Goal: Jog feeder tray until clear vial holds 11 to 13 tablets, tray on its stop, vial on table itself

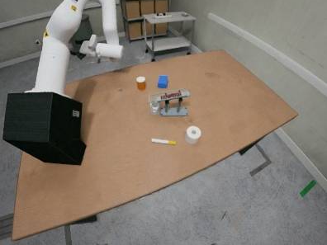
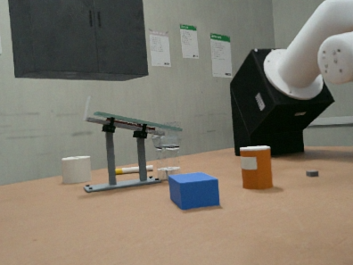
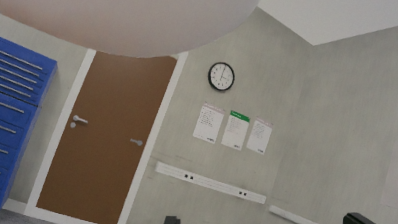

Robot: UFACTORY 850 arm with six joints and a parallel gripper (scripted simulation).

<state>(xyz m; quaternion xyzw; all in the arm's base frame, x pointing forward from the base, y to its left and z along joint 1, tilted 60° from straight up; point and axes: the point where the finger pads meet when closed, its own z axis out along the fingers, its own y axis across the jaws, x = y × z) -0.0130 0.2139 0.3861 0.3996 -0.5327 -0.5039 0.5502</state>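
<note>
The feeder tray [image 1: 169,94] is a clear tilted plate on a grey two-post stand near the middle of the table, with red tablets [image 1: 172,95] lying on it. It also shows in the exterior view [image 2: 134,121]. The clear vial [image 1: 154,107] stands upright at the tray's low end; it also shows in the exterior view [image 2: 167,153]. I cannot tell how many tablets are in it. My gripper [image 1: 83,49] is high above the table's far left edge, far from the tray, open and empty. The wrist view shows a wall, a door and a clock.
An orange bottle [image 1: 141,82] and a blue block [image 1: 163,81] stand behind the tray. A white roll [image 1: 193,134] and a white marker with a yellow cap [image 1: 163,141] lie in front. A small grey piece [image 1: 120,89] lies to the left. The black robot base [image 1: 45,127] sits at the left edge.
</note>
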